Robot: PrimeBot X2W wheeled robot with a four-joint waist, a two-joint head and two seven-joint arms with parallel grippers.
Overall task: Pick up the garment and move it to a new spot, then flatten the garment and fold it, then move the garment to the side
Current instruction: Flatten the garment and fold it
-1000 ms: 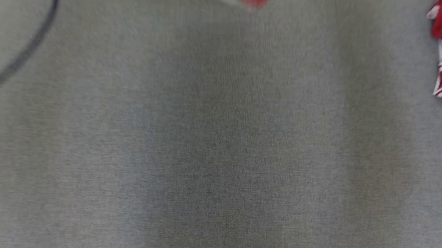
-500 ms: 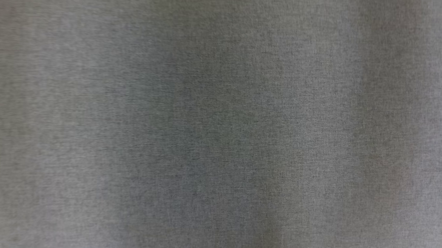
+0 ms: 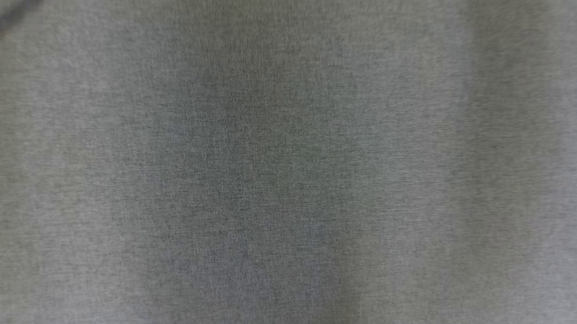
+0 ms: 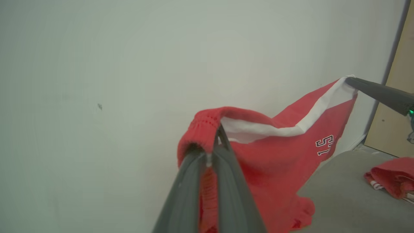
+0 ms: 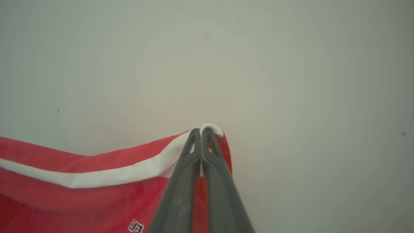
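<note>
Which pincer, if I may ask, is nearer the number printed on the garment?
Right. The right pincer grips the garment corner above the number; the left pincer holds the far waistband.

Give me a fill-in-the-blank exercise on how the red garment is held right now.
The number printed on the red fabric garment is ___. The right gripper's dark fingers pinch the garment's ___ stripe. The left gripper is shut on its ribbed red edge, while a second red garment lies on the ___ surface.
Missing words: 15; white; grey.
</note>
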